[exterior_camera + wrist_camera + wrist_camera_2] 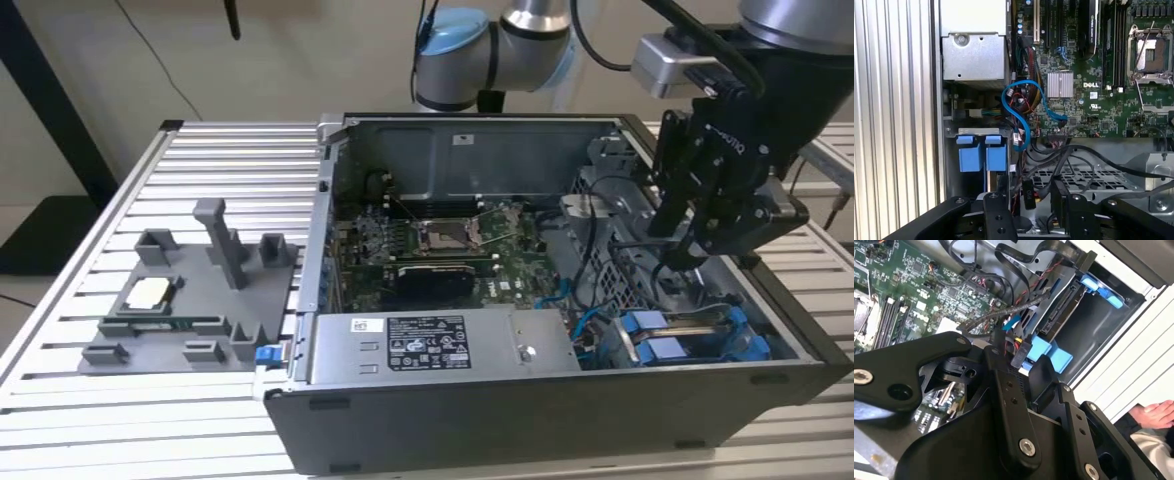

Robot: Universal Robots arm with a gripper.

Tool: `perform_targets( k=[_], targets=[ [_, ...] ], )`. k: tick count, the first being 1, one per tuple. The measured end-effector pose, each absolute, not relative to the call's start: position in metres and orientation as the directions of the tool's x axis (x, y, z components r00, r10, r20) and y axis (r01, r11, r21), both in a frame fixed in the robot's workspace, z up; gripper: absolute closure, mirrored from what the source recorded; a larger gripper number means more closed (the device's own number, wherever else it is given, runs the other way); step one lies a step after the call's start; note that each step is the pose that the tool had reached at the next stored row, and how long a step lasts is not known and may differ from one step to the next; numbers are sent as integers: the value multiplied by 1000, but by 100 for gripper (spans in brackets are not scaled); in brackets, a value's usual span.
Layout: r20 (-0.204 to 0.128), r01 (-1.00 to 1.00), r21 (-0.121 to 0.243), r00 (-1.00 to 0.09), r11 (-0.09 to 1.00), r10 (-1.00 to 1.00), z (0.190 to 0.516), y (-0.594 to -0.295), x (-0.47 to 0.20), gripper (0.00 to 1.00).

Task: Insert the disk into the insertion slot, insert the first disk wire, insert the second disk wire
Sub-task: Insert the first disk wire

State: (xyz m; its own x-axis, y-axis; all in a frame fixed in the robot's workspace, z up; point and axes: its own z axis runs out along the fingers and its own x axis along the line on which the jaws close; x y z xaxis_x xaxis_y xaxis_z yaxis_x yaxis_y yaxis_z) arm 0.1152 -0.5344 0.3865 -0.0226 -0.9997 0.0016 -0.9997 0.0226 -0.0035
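Bright even light, glare on slatted table (pixel 134 420), shadowed case (pixel 534 425) interior

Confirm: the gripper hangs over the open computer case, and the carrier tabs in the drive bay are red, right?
Not red: the carrier tabs are blue, as the first wrist view shows. The gripper does hang over the open computer case.

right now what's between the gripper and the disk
A black plug on red and yellow wires, right at the gripper and just short of the disk, in the second wrist view.
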Motion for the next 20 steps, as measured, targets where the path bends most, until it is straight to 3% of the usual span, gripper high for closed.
perform_targets(
  k=[12, 13, 19, 20],
  targets=[
    [0, -1000, -4, -22, 22, -1000, 386, -540, 114, 55],
    [1, -1000, -4, -22, 22, -1000, 387, -540, 115, 63],
    [1, -1000, -4, -22, 22, -1000, 386, -540, 114, 71],
    [0, -1000, -4, -22, 22, -1000, 386, -540, 114, 78]
  ],
)
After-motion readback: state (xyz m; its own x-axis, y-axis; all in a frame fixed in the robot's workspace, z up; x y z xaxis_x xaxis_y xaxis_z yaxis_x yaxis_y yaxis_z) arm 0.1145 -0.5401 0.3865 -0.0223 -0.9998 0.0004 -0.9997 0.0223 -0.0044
